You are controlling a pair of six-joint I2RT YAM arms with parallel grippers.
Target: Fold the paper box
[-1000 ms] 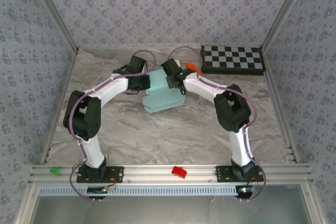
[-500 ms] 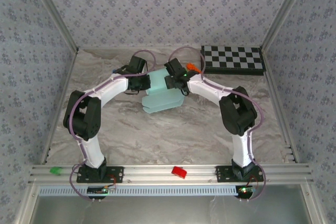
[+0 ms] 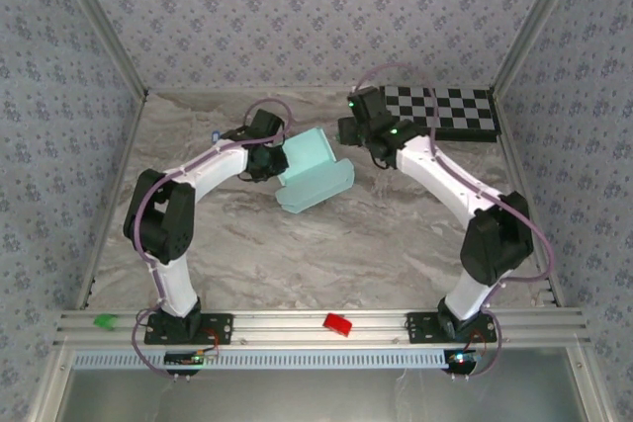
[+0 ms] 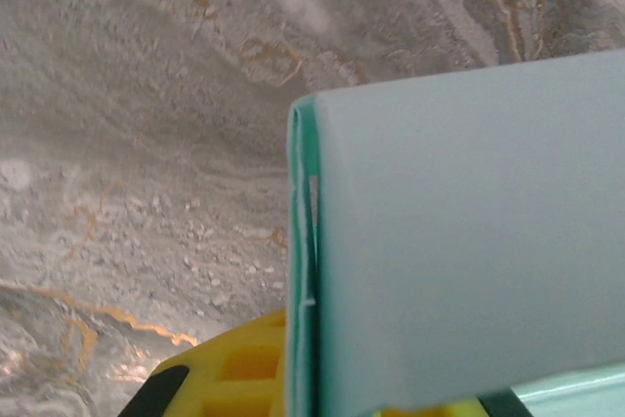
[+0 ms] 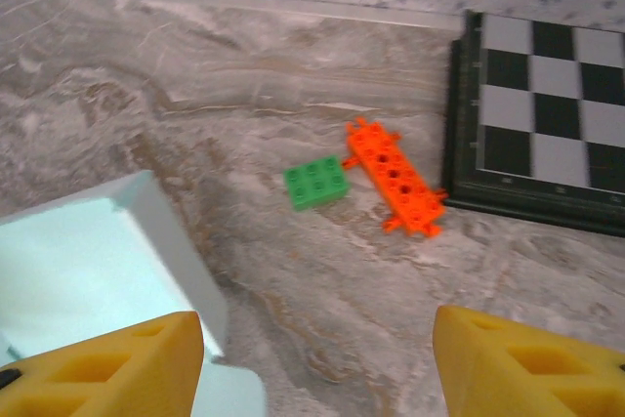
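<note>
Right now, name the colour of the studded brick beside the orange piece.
The brick is green, clearest in the right wrist view.

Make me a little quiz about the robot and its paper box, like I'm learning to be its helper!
1. True or false: the right gripper is shut on the box.
2. Which brick lies nearest the checkerboard? A green, B orange, C red.
3. Fill in: the box is held by the ___ gripper.
Key: 1 false, it is open and away from the box. 2 B, the orange brick. 3 left: the left gripper clamps the box's edge.
</note>
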